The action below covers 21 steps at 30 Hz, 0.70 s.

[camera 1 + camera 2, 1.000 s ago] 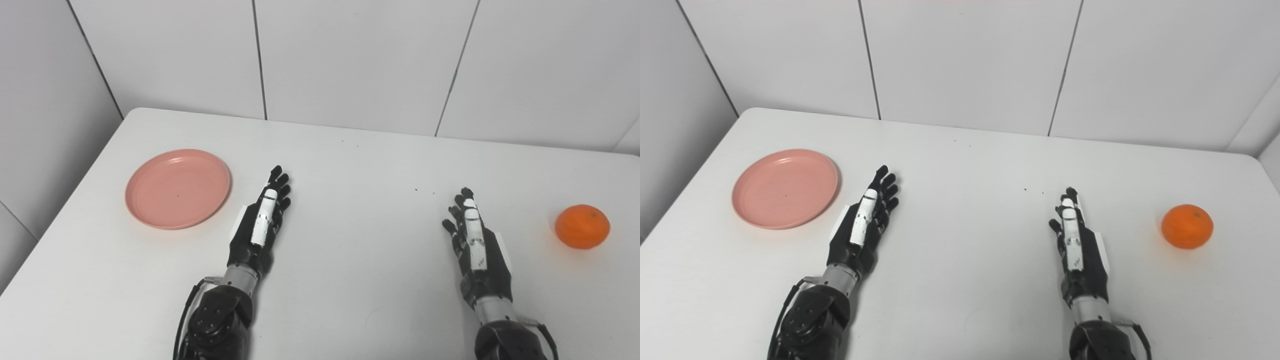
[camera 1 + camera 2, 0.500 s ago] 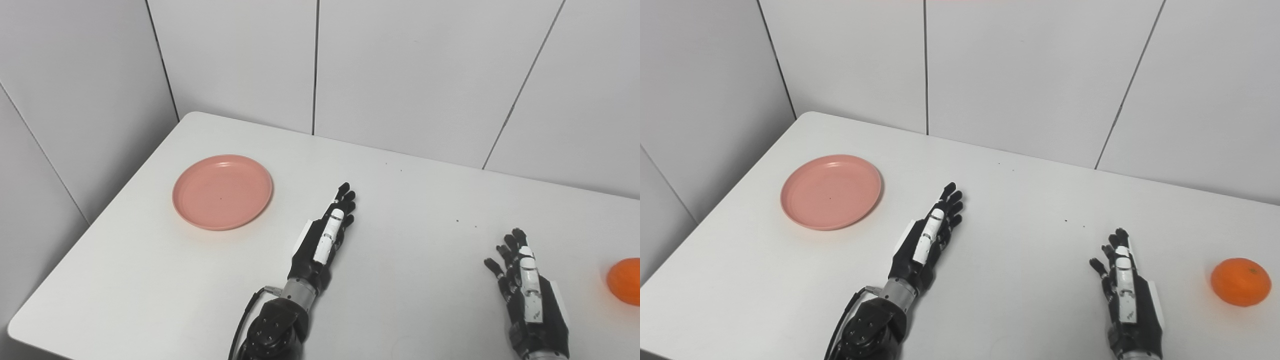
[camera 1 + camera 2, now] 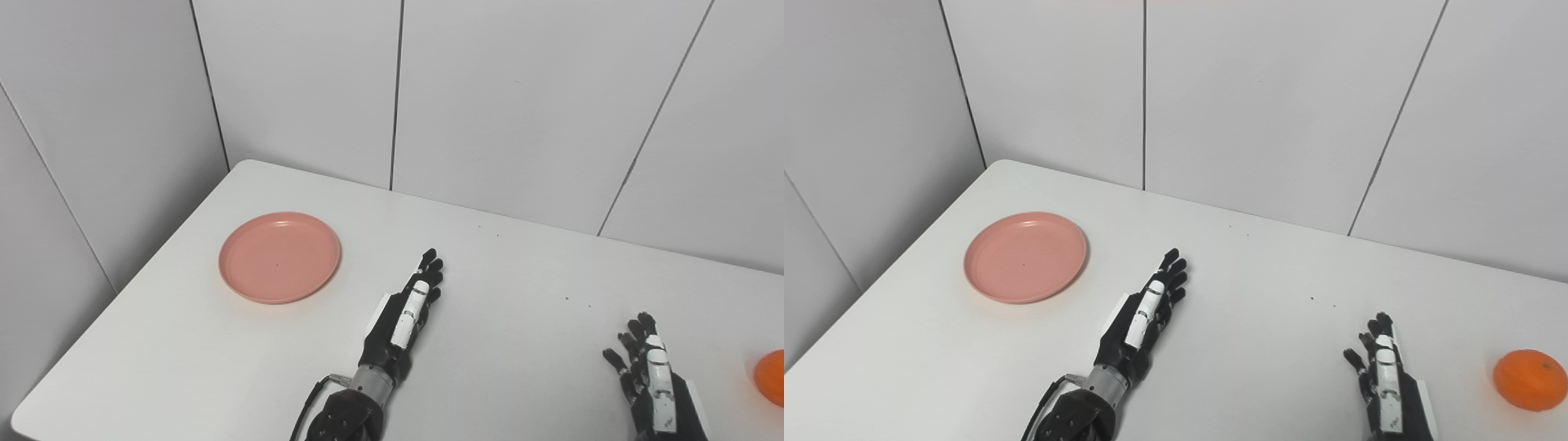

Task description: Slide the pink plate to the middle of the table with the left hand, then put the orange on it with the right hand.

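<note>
A round pink plate (image 3: pixel 279 257) lies empty on the white table (image 3: pixel 502 318), near its left edge. My left hand (image 3: pixel 404 318) rests flat on the table to the right of the plate and a little nearer, fingers stretched out, holding nothing. It does not touch the plate. The orange (image 3: pixel 1530 379) sits at the far right of the table, half cut off in the left eye view. My right hand (image 3: pixel 1384 383) lies open low in the picture, left of the orange and apart from it.
White panelled walls (image 3: pixel 490 92) stand behind the table and along its left side. The table's left edge and rounded far-left corner (image 3: pixel 245 165) are close to the plate. A few dark specks (image 3: pixel 566 299) dot the tabletop.
The whole picture has shifted: the camera has turned left and up, so plate, hands and orange sit further right and lower. The plate and orange themselves have not visibly moved, but my left hand is now further right of the plate.
</note>
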Each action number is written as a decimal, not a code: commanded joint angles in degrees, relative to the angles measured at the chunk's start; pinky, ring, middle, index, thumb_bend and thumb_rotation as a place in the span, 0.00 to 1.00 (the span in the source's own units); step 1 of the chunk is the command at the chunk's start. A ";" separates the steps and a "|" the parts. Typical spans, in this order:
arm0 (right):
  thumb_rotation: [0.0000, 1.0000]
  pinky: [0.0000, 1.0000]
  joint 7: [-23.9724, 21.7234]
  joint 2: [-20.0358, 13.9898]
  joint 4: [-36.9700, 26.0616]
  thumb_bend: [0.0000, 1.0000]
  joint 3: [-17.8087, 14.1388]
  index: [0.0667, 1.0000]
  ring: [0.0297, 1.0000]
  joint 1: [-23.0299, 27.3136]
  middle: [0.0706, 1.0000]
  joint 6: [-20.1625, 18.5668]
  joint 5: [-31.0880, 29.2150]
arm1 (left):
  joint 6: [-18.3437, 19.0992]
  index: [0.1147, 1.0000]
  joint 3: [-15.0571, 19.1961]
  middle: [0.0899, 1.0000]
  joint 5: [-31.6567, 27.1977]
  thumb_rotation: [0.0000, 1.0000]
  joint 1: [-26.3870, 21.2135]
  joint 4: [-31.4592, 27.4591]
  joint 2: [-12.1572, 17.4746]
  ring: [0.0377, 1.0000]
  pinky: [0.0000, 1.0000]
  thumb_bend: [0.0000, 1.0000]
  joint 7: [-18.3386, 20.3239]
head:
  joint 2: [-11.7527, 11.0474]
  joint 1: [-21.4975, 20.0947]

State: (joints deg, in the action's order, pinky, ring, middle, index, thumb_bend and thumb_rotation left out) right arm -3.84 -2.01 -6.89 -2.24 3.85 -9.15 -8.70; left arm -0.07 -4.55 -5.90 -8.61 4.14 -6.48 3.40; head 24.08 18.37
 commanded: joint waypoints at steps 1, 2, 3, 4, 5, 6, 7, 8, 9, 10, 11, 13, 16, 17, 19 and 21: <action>1.00 1.00 0.11 0.17 -1.05 0.18 -0.07 1.00 1.00 0.85 1.00 -0.12 -0.13 | 0.12 1.00 -0.06 1.00 0.54 1.00 -1.00 0.08 -0.07 1.00 1.00 0.38 -0.04 | -0.05 0.12; 1.00 1.00 0.04 0.10 -1.02 0.18 0.03 1.00 1.00 0.94 1.00 -0.15 -0.09 | 0.00 1.00 -0.04 1.00 0.70 1.00 -1.11 0.02 0.00 1.00 1.00 0.39 -0.12 | -0.06 0.14; 1.00 1.00 -0.02 0.05 -1.01 0.18 0.10 1.00 1.00 1.00 1.00 -0.16 -0.04 | -0.09 1.00 -0.03 1.00 0.82 1.00 -1.18 -0.01 0.04 1.00 1.00 0.38 -0.17 | -0.06 0.14; 1.00 1.00 -0.05 0.17 -0.74 0.17 0.02 1.00 1.00 1.30 1.00 0.10 -0.29 | 0.08 1.00 -0.02 1.00 1.03 1.00 -1.50 -0.07 0.22 1.00 1.00 0.39 -0.19 | -0.24 0.19; 1.00 1.00 -0.03 0.29 -0.53 0.17 -0.06 1.00 1.00 1.55 1.00 0.27 -0.47 | 0.40 1.00 -0.03 1.00 1.15 1.00 -1.80 -0.23 0.41 1.00 1.00 0.39 -0.12 | -0.27 0.20; 1.00 1.00 0.09 0.39 -0.37 0.16 -0.12 1.00 1.00 1.78 1.00 0.35 -0.52 | 0.52 1.00 -0.03 1.00 1.33 1.00 -2.04 -0.37 0.57 1.00 1.00 0.39 -0.09 | -0.35 0.20; 1.00 1.00 0.07 0.52 -0.06 0.16 -0.25 1.00 1.00 2.12 1.00 0.32 -0.88 | 0.40 1.00 0.01 1.00 1.48 1.00 -2.35 -0.36 0.71 1.00 1.00 0.39 -0.06 | -0.62 0.28; 1.00 1.00 0.06 0.57 0.12 0.16 -0.33 1.00 1.00 2.31 1.00 0.26 -1.12 | 0.27 1.00 0.05 1.00 1.57 1.00 -2.51 -0.33 0.78 1.00 1.00 0.39 -0.04 | -0.62 0.28; 1.00 1.00 0.04 0.61 0.25 0.16 -0.38 1.00 1.00 2.43 1.00 0.23 -1.29 | 0.17 1.00 0.08 1.00 1.62 1.00 -2.61 -0.29 0.81 1.00 1.00 0.39 -0.03 | -0.62 0.28; 1.00 1.00 0.33 0.66 0.46 0.16 -0.35 1.00 1.00 2.57 1.00 0.61 -0.81 | 0.31 1.00 0.09 1.00 1.68 1.00 -2.74 -0.59 0.92 1.00 1.00 0.38 -0.01 | -0.86 0.51; 1.00 1.00 0.65 0.72 0.62 0.15 -0.31 1.00 1.00 2.68 1.00 0.87 -0.30 | 0.36 1.00 0.09 1.00 1.80 1.00 -2.86 -0.90 1.01 1.00 1.00 0.39 -0.02 | -0.98 0.71; 1.00 1.00 0.87 0.69 0.78 0.14 -0.17 1.00 1.00 2.71 1.00 1.39 0.36 | 0.51 1.00 -0.06 1.00 2.25 1.00 -3.00 -1.87 1.30 1.00 1.00 0.38 -0.05 | -1.05 0.87; 1.00 1.00 0.61 0.51 0.85 0.15 -0.07 1.00 1.00 2.59 1.00 1.77 0.53 | 1.69 1.00 -0.18 1.00 2.44 1.00 -3.26 -3.68 1.64 1.00 1.00 0.39 0.10 | -1.15 1.17; 1.00 1.00 0.54 0.50 0.86 0.15 -0.10 1.00 1.00 2.56 1.00 1.78 0.50 | 2.16 1.00 -0.17 1.00 2.41 1.00 -3.34 -4.19 1.70 1.00 1.00 0.39 0.14 | -1.16 1.17; 1.00 1.00 0.49 0.53 0.85 0.15 -0.14 1.00 1.00 2.55 1.00 1.75 0.46 | 2.64 1.00 -0.17 1.00 2.36 0.99 -3.38 -4.63 1.74 1.00 1.00 0.39 0.15 | -1.16 1.17; 1.00 1.00 0.79 0.78 0.46 0.15 -0.28 1.00 1.00 2.57 1.00 1.07 0.33 | 4.43 1.00 -0.12 1.00 2.95 1.00 -4.06 -6.70 2.14 1.00 1.00 0.40 -0.09 | -1.21 1.28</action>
State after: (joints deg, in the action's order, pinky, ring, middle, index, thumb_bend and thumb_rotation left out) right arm -3.23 -1.41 -5.67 -2.26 5.26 -9.15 -8.24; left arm 3.90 -4.52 -3.40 -9.97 0.44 -4.37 3.38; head 22.85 19.60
